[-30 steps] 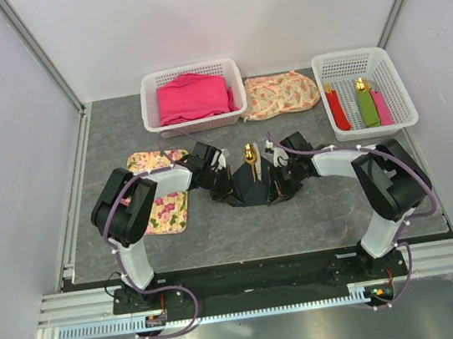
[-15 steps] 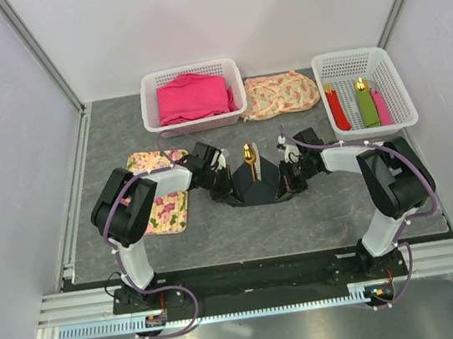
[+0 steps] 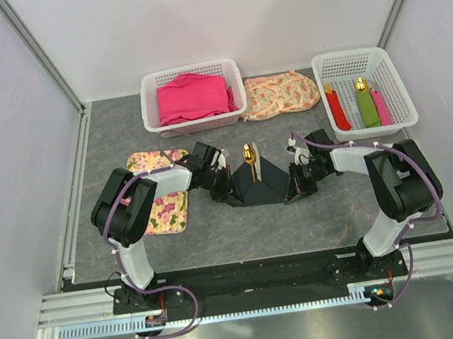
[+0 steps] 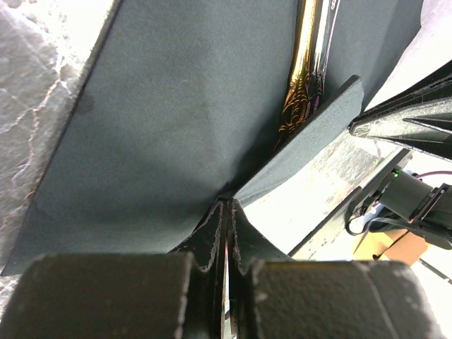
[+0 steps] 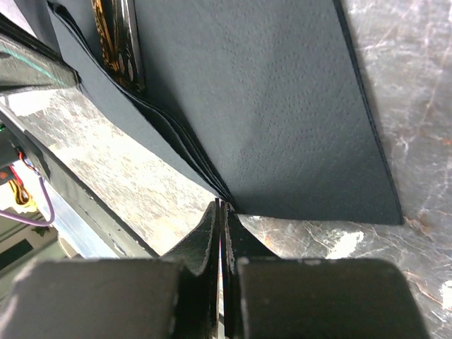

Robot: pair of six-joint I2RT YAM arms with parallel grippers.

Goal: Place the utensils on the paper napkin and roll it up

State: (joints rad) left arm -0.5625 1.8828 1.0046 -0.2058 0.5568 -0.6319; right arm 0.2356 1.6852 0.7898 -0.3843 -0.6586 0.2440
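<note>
- A floral mat (image 3: 162, 202) lies flat on the grey table (image 3: 302, 226), partly under the left arm.
- The left gripper (image 3: 226, 188) is low over the table. In its wrist view its fingers (image 4: 127, 296) are pressed together, pinching a corner of the paper napkin (image 4: 162, 141).
- The paper napkin sits mid-table between the two grippers. Its near corner is folded up over the utensils, and the black sheet lies flat.
- The utensils (image 3: 250, 156) lie partly under the napkin's folded corner, with a gold head sticking out past the far edge.
- The right gripper (image 3: 297, 187) also has its jaws clamped together, sliding along the napkin's folded edge, as the right wrist view shows (image 5: 220, 212).
- At the back stand a white basket (image 3: 187, 69) with pink cloth (image 3: 191, 97), a floral cloth (image 3: 279, 93), and a second basket (image 3: 346, 56) holding the red (image 3: 337, 110), green (image 3: 367, 105) and pink (image 3: 380, 106) rolls.
</note>
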